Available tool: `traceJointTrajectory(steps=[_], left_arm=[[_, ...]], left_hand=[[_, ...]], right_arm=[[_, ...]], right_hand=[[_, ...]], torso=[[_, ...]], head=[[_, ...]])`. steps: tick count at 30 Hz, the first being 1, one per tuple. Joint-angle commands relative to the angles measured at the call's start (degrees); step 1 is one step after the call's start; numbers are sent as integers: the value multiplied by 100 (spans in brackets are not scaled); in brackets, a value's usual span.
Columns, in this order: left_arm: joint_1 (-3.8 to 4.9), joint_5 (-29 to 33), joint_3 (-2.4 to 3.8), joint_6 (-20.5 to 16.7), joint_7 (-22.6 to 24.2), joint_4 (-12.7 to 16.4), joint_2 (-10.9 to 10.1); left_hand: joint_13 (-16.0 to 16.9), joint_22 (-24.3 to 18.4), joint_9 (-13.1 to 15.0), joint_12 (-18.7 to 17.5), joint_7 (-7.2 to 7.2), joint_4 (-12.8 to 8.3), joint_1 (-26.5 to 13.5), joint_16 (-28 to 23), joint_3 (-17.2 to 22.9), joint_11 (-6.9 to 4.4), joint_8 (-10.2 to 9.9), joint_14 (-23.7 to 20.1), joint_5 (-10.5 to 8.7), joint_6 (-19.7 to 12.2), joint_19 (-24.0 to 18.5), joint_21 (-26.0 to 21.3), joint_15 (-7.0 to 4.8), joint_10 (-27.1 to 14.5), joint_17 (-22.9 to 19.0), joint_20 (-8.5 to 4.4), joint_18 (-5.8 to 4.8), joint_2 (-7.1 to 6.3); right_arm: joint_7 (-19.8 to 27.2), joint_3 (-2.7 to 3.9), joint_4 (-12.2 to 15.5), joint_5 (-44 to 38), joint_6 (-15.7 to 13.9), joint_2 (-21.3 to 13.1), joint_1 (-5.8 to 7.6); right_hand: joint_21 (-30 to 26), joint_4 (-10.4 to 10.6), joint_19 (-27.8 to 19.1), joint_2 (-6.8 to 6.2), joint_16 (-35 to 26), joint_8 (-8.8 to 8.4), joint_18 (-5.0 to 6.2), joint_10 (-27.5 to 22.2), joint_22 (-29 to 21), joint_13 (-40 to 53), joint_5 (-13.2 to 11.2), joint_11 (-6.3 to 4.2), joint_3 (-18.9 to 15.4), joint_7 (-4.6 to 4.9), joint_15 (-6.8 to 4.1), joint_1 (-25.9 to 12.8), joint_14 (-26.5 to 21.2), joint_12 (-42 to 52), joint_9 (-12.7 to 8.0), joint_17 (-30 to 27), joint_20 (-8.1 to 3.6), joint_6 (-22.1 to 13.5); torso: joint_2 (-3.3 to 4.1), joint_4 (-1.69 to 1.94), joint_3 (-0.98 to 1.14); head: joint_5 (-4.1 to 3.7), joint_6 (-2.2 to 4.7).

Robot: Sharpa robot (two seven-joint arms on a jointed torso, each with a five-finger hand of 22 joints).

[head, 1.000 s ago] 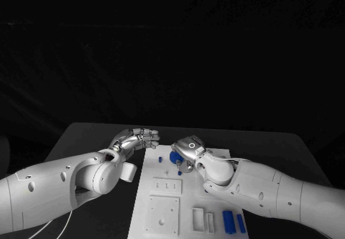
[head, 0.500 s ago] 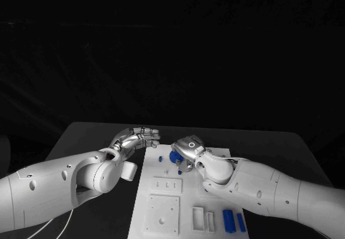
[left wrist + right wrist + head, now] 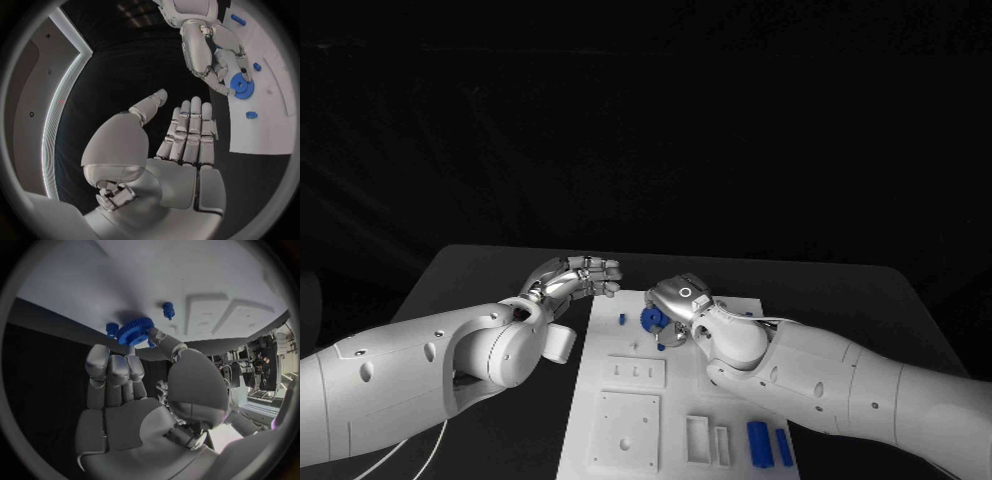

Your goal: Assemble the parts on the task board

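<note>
A: Which step do you have in hand now?

B: You are seating the blue gear on the task board. Your right hand pinches it between fingers and thumb, at the far end of the board, and the gear lies flat against the white surface, with two small blue pegs just beside it.

A: And the left hand?

B: Your left hand holds nothing; its fingers are straight and a little apart. It hovers over the black table, beside the board's far left corner.

A: What does the next move ask for?

B: I judge the gear must go down fully on its post, so press straight and keep it level. I cannot tell if it is already seated. Afterwards, two longer blue parts wait at the near right of the board.
</note>
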Motion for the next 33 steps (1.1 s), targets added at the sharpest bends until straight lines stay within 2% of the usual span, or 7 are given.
traceJointTrajectory(steps=[1, 16, 22, 25, 27, 30, 33], left_arm=[[11, -20, 5, 11, 34, 14, 1], [11, -20, 5, 7, 35, 3, 2], [11, -20, 5, 8, 35, -4, 11], [11, -20, 5, 6, 37, -9, 13], [11, 7, 5, 9, 50, -8, 9], [11, 27, 5, 23, 43, -21, 8], [11, 27, 5, 27, 40, -26, 10]], left_hand=[[-4, 118, -5, -30, 19, 16, -48, -32, 28, 9, -32, -9, 12, -9, -2, -8, 26, -16, 6, 27, 88, 10], [-4, 119, -6, -31, 21, 17, -52, -35, 29, 13, -33, -10, 11, -12, -3, -7, 28, -18, 8, 29, 89, 8], [-5, 119, -7, -32, 22, 18, -56, -36, 29, 16, -34, -9, 10, -14, -3, -6, 29, -20, 10, 30, 89, 7], [-5, 119, -8, -32, 24, 19, -58, -37, 28, 18, -35, -9, 10, -16, -3, -6, 30, -22, 10, 30, 89, 6], [-5, 119, -9, -33, 26, 23, -65, -39, 27, 21, -36, -9, 9, -18, -3, -6, 31, -24, 11, 32, 89, 6], [-5, 118, -12, -32, 32, 120, -200, -50, -7, 31, -39, -6, -35, -26, -6, -3, 38, -33, 22, 39, 91, 24], [-5, 118, -13, -32, 32, 131, -214, -53, -10, 30, -40, -5, -41, -28, -8, -3, 38, -36, 25, 39, 93, 22]], right_arm=[[64, -14, -32, 125, 164, -20, -20], [92, -14, -60, 287, 87, -41, -21], [199, -14, -59, 519, 34, -36, -21], [255, -13, -69, 724, 155, -53, -21], [241, -13, -95, 821, 375, -56, -20], [309, -12, -137, 1049, 414, -70, -20], [323, -11, -153, 1142, 413, -70, -19]], right_hand=[[25, 4, 0, -2, -19, -17, 398, -33, 72, -1, -11, -14, -44, 163, -41, -61, -5, -17, 6, 6, -1, 186], [18, 20, -2, 3, -28, -23, 398, -74, 67, -35, -14, -13, -37, 165, -41, -58, -7, -59, 5, 7, -2, 176], [-4, 64, -16, -1, -52, -261, 398, -110, 58, -71, 7, 110, -79, 295, 71, -86, -7, -109, -98, 16, -9, -253], [-8, 105, -13, -2, -58, -328, 398, -113, 56, -75, 227, 111, -39, 295, 75, -60, -5, -114, -126, 22, -9, -389], [-7, 152, -10, 4, -61, -422, 398, -114, 57, -75, 523, 71, -25, 246, 44, -79, -2, -116, -163, 27, -3, -584], [4, 280, -18, 7, -80, -494, 398, -133, 69, -89, 22, -106, -244, 59, -109, -304, -6, -145, -182, 34, 14, -808], [-2, 437, -21, 12, -88, -470, 398, -118, 67, -78, -14, -124, -323, 41, -140, -444, -7, -138, -164, 38, 8, -820]], torso=[[-1, -4, 0], [2, -1, 9], [-1, 0, 6], [1, 1, 8], [-1, 2, 5], [-3, 1, 4], [-1, 0, 4]], head=[[-6, -6], [-15, -6], [-19, -3], [-20, -1], [-17, -2], [-14, -3], [-10, -4]])
